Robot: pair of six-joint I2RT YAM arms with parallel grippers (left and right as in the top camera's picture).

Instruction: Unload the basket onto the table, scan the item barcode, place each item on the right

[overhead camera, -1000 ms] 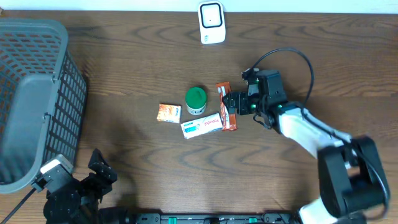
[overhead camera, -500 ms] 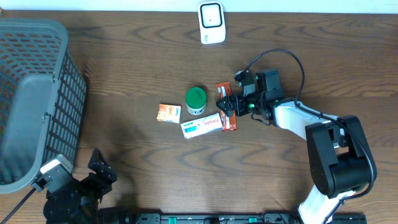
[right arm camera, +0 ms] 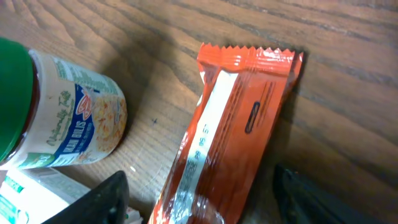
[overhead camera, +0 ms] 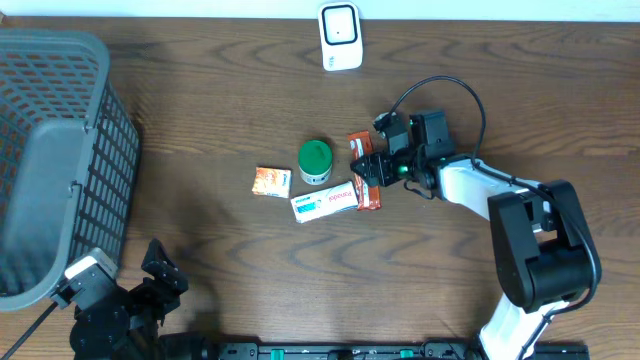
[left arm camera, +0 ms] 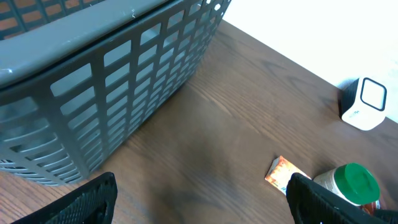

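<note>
We are at the grasp step: our right tool (right arm camera: pixel 208 196) straddles the orange snack bar (right arm camera: pixel 239 118) lying on the surface (right arm camera: pixel 360 56), jaws apart. Next, we judge, clamp it and move it to the right.

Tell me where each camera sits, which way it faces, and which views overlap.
Overhead: fixed above the table, looking straight down on the basket, scanner, green-lidded jar and orange bar. Both arms show, with the left hand and right hand.
Left wrist: high at the near-left corner, facing across the table toward basket and scanner. Its fingers show at the bottom edge.
Right wrist: close above the orange bar, facing down, fingers either side of it.
Shared: the green-lidded jar appears in all three.
</note>
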